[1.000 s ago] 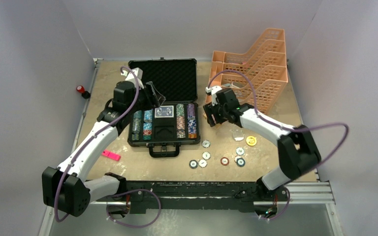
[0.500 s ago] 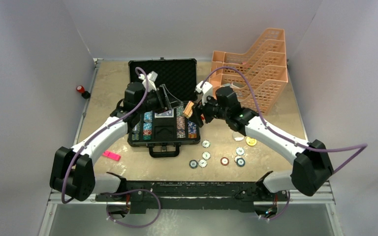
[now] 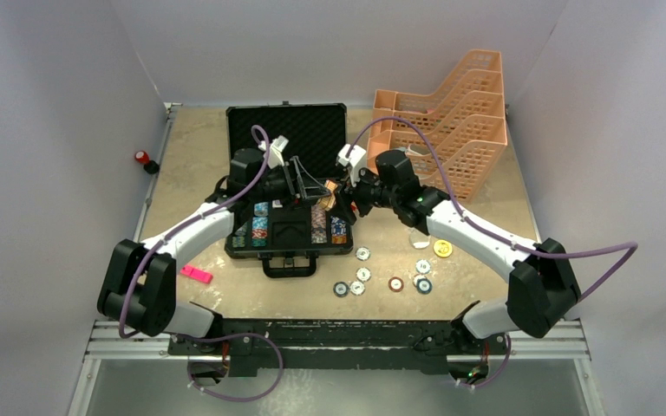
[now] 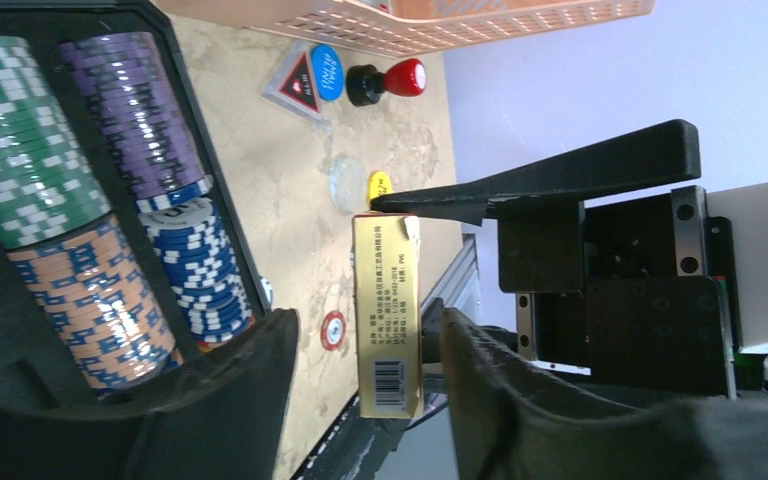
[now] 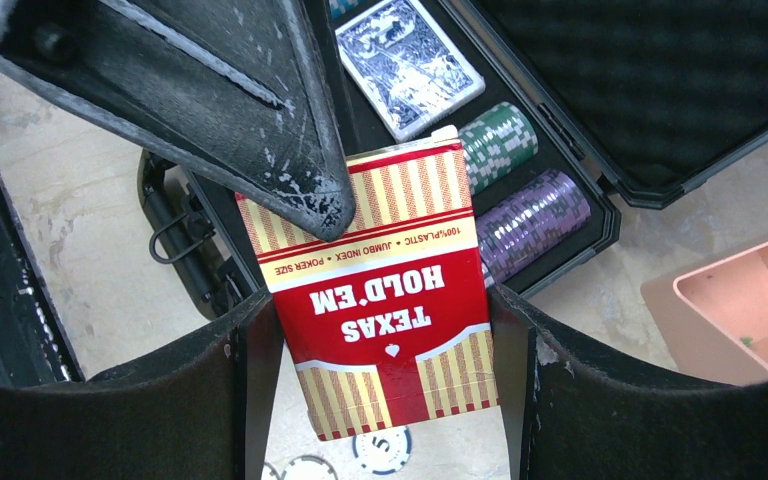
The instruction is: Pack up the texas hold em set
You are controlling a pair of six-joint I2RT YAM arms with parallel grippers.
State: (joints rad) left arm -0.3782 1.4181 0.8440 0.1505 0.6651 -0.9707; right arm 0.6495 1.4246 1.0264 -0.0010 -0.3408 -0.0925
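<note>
The black briefcase [image 3: 288, 139] lies open at mid table, with rows of poker chips [image 3: 318, 217] and one blue-backed card deck [image 3: 288, 198] in its foam tray. My right gripper [image 3: 340, 196] is shut on a red and gold "Texas Hold'em" card deck box [image 5: 380, 280] and holds it above the case's right side. My left gripper [image 3: 312, 185] is open, its fingers [image 4: 250, 390] on either side of the same box [image 4: 388, 310] with a gap on each side. One left fingertip [image 5: 305, 195] lies over the box's face. Loose chips [image 3: 362, 253] and a yellow dealer button [image 3: 442, 248] lie right of the case.
The peach lattice tray rack [image 3: 451, 121] stands at the back right. A flat pink marker [image 3: 196, 273] lies left of the case handle [image 3: 289, 267]. A red knob [image 3: 142, 158] sits at the left wall. More loose chips [image 3: 396, 283] lie near the front.
</note>
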